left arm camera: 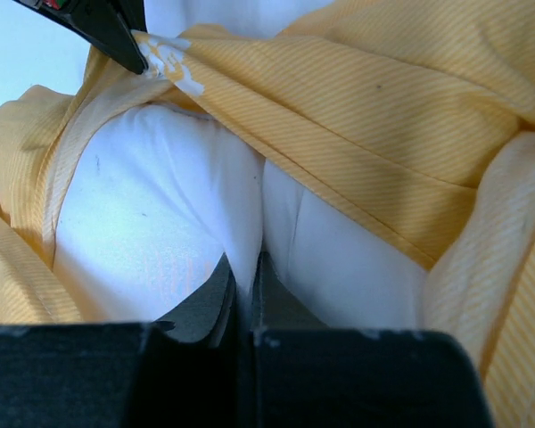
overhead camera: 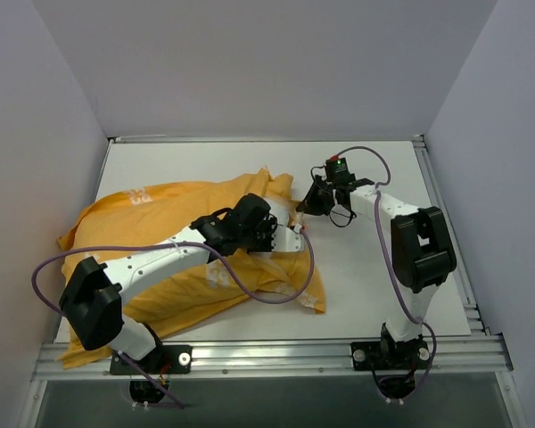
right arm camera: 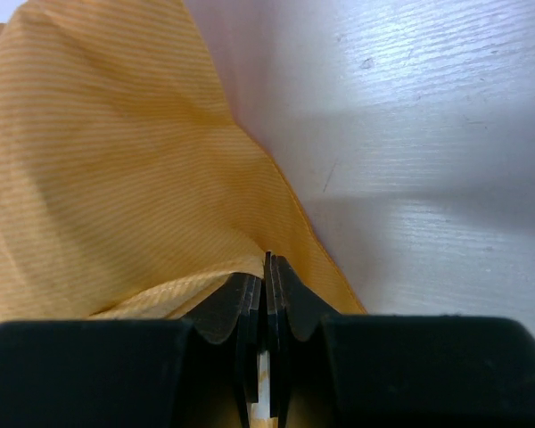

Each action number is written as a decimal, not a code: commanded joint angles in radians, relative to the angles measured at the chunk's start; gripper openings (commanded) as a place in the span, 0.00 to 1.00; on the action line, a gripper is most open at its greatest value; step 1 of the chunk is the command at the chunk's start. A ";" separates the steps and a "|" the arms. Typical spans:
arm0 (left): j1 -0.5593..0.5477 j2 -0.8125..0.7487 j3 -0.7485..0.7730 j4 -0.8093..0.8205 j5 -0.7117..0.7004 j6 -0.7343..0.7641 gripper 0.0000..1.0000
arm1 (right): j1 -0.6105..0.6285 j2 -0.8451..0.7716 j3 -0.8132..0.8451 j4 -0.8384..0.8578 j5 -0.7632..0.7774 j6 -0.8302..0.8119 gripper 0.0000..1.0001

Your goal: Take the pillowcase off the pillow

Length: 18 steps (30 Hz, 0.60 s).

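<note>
left end effector (left arm camera: 243, 290) clenched on pillow (left arm camera: 152, 205) fold, bottom centre | right end effector (right arm camera: 267, 276) clamped on pillowcase (right arm camera: 98, 160) edge | pillowcase bunched left-centre of top view, on surface (overhead camera: 374, 267)
</note>
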 commanded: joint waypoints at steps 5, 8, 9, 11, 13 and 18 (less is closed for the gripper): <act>0.134 -0.090 0.124 -0.459 0.329 -0.071 0.02 | -0.129 0.147 0.115 0.065 0.352 -0.079 0.00; 0.237 -0.086 0.243 -0.469 0.416 -0.109 0.02 | -0.130 0.193 0.070 0.077 0.303 -0.085 0.00; 0.257 -0.084 0.295 -0.477 0.433 -0.112 0.02 | -0.130 0.198 0.027 0.093 0.293 -0.067 0.00; 0.306 -0.081 0.339 -0.505 0.481 -0.117 0.02 | -0.132 0.190 -0.013 0.134 0.270 -0.054 0.00; 0.340 -0.086 0.380 -0.506 0.508 -0.135 0.02 | -0.130 0.170 -0.061 0.147 0.269 -0.054 0.00; 0.507 -0.077 0.452 -0.416 0.625 -0.272 0.02 | -0.119 0.092 -0.145 0.159 0.292 -0.083 0.00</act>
